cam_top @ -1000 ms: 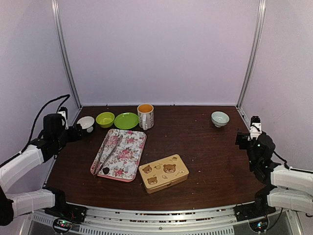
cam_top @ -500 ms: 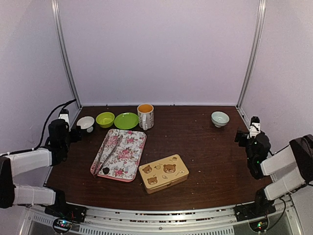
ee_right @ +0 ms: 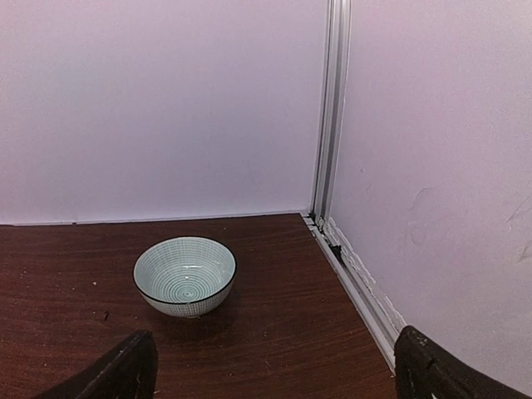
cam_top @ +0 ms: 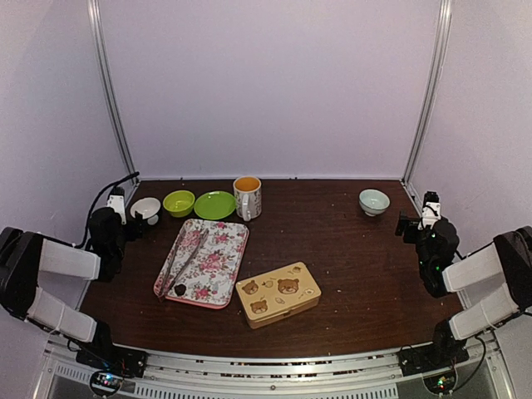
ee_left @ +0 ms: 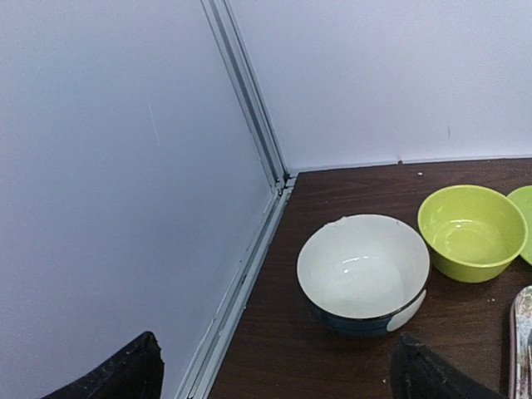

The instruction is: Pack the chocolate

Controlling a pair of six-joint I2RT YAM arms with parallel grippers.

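The chocolate [cam_top: 179, 289] is a tiny dark lump on the near end of the floral tray [cam_top: 224, 266], beside metal tongs [cam_top: 184, 259]. A tan tin with bear pictures [cam_top: 278, 293] lies shut to the tray's right. My left gripper [cam_top: 130, 226] is open and empty at the table's left edge, facing a white bowl [ee_left: 363, 270]. My right gripper [cam_top: 406, 226] is open and empty at the right edge, facing a pale ribbed bowl [ee_right: 184, 275]. Neither wrist view shows the chocolate.
Along the back stand a white bowl [cam_top: 146, 208], a lime bowl [cam_top: 179, 202], a green plate [cam_top: 215, 204] and a mug [cam_top: 247, 196]. The pale bowl [cam_top: 374, 201] is at the back right. Walls and corner rails close both sides.
Both elbows have come inward into view, while the grippers remain at their sides of the table. Both grippers stay open and empty. Tray, tin and chocolate have not moved.
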